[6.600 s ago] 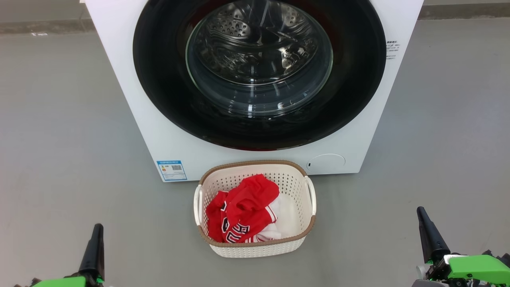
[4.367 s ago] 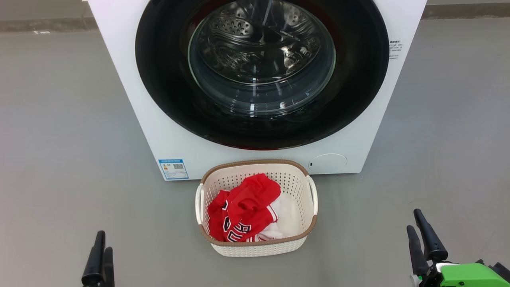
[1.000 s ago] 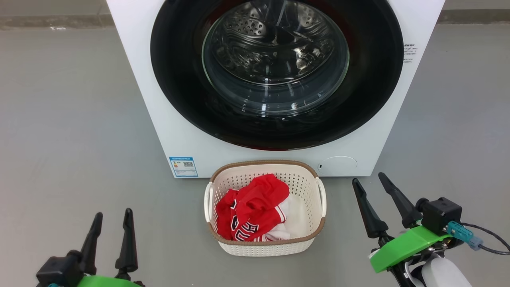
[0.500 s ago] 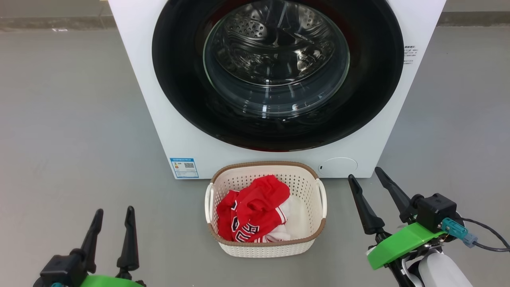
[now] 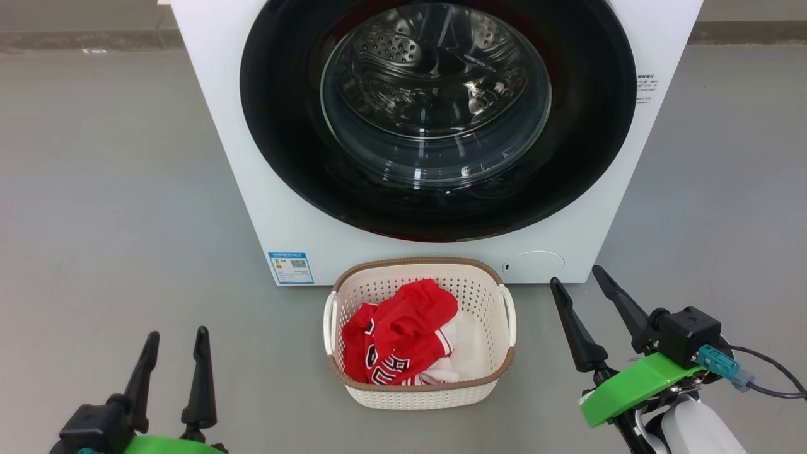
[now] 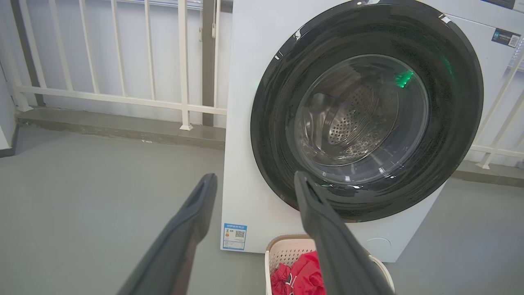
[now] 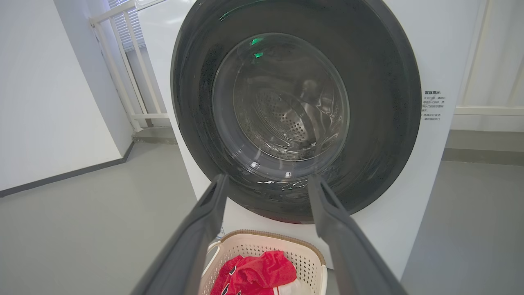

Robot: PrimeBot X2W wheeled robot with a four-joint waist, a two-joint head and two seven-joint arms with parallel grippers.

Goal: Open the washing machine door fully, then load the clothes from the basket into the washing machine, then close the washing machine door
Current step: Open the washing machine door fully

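Since a few seconds ago, lifted up and forward to the right of the basket (image 5: 419, 260): right gripper (image 5: 575, 275), fingers spread apart, holding nothing. Left of the basket and nearer the robot, left gripper (image 5: 178, 332), likewise spread and empty. Inside the basket, red and white clothes (image 5: 403, 334). Just behind the basket, washing machine (image 5: 208, 94), with washing machine door (image 5: 284, 164) shut flush.

I see both arms risen — right gripper (image 5: 575, 275) now beside the basket (image 5: 419, 397), left gripper (image 5: 178, 332) higher, fingers spread.
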